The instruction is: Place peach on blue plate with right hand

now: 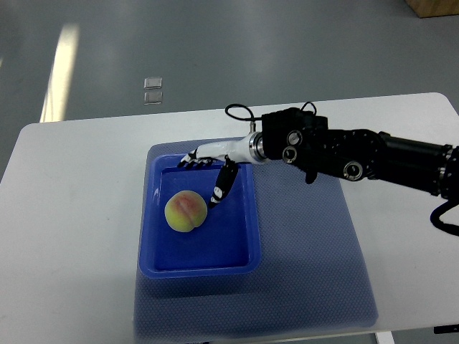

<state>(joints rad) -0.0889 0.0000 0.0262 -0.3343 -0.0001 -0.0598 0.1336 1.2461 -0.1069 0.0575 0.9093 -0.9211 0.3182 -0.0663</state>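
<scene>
A yellow-pink peach (186, 212) lies inside the blue plate (244, 247), a shallow rectangular tray, toward its left half. My right hand (206, 172) hovers over the tray's far edge, just up and right of the peach. Its fingers (192, 161) are spread along the far rim and the thumb (221, 188) points down toward the peach without touching it. The hand holds nothing. The black right arm (358, 158) comes in from the right edge. No left arm shows.
The tray sits on a blue mat (315, 251) on a white table (72, 215). Grey floor lies beyond the table's far edge, with a small pale object (153, 91) on it and a cardboard box corner (434, 7) at the top right.
</scene>
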